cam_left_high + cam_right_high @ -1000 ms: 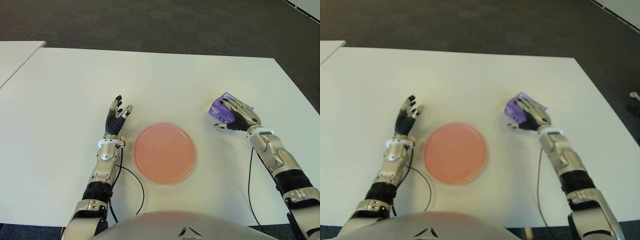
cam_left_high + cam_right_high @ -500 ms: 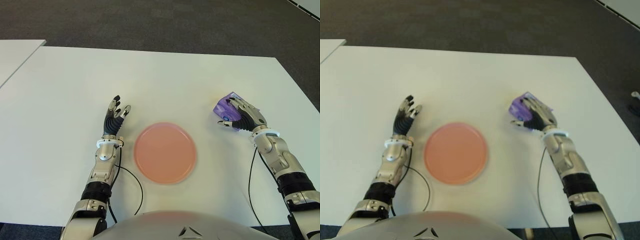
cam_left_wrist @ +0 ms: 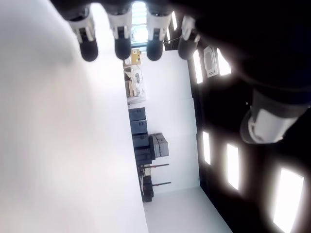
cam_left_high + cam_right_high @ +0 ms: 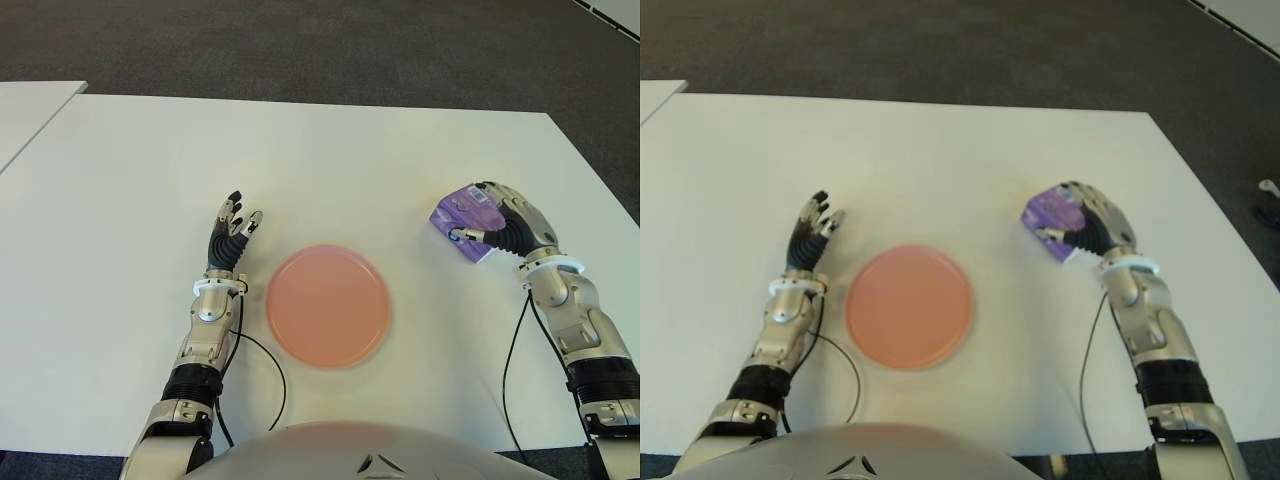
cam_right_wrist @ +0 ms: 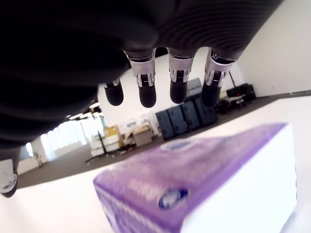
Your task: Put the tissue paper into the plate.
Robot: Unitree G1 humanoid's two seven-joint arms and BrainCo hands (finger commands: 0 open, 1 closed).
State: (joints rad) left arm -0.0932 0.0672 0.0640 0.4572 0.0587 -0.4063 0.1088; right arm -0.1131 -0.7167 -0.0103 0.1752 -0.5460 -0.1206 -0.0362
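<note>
A white desk fills the near view, carrying a pink plate close to the robot's body, with nothing lying between the plate and either hand. Just left of the plate the left hand shows with its fingers straight, spread and holding nothing, while well to the plate's right the right hand has its fingers arched over the purple tissue paper pack, thumb at its near side, not gripping it. Beyond the desk's far edge lies dark grey carpet, and a second white desk shows at the left.
</note>
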